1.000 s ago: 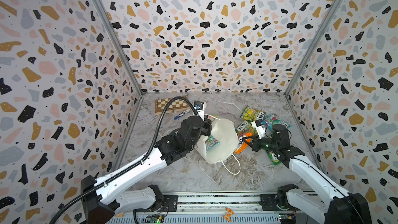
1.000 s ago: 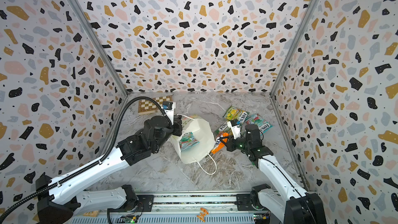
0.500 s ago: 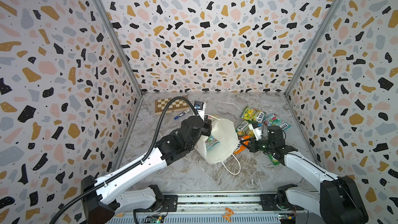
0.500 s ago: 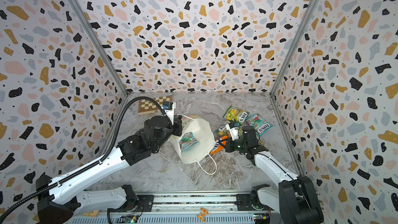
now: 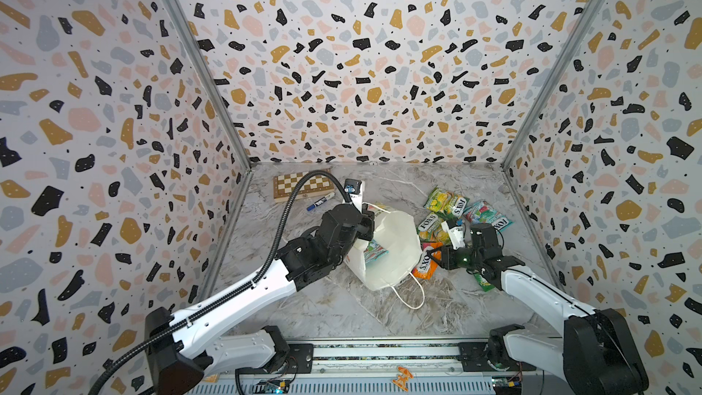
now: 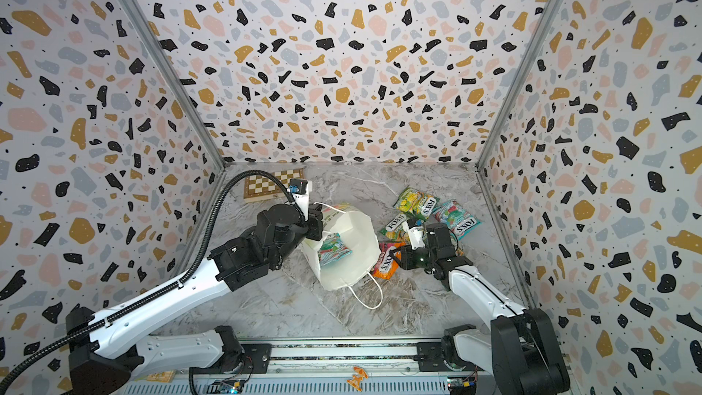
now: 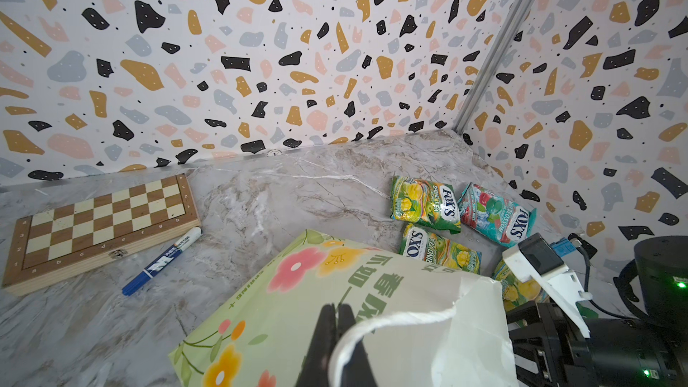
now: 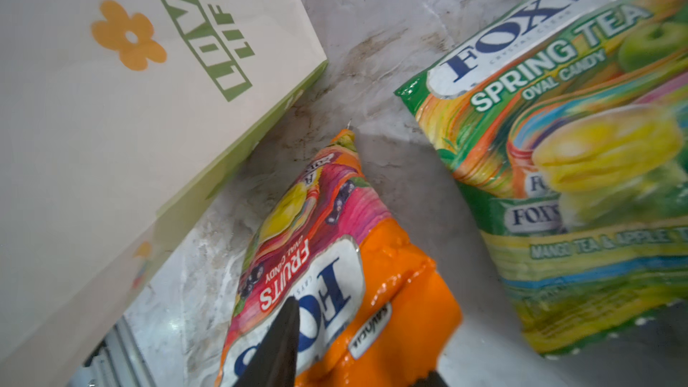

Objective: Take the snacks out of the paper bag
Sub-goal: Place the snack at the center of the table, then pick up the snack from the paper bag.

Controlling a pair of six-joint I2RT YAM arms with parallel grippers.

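The right gripper (image 5: 440, 258) is open over an orange packet (image 5: 424, 265), just right of the paper bag (image 5: 391, 245) in the middle of the table (image 5: 342, 317). One teal packet (image 5: 374, 253) lies inside the bag, to that gripper's left. The left gripper (image 7: 337, 309) pinches the bag's rim.

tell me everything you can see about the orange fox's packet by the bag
The orange packet is a glossy, crinkled plastic pouch, orange with a pink fruit picture, a white FOX'S label and the words Fruits Oval Candy. It looks sealed and lies on the marble table close beside the paper bag, a sliver of table between them. The right gripper hangs over one end, jaws apart.
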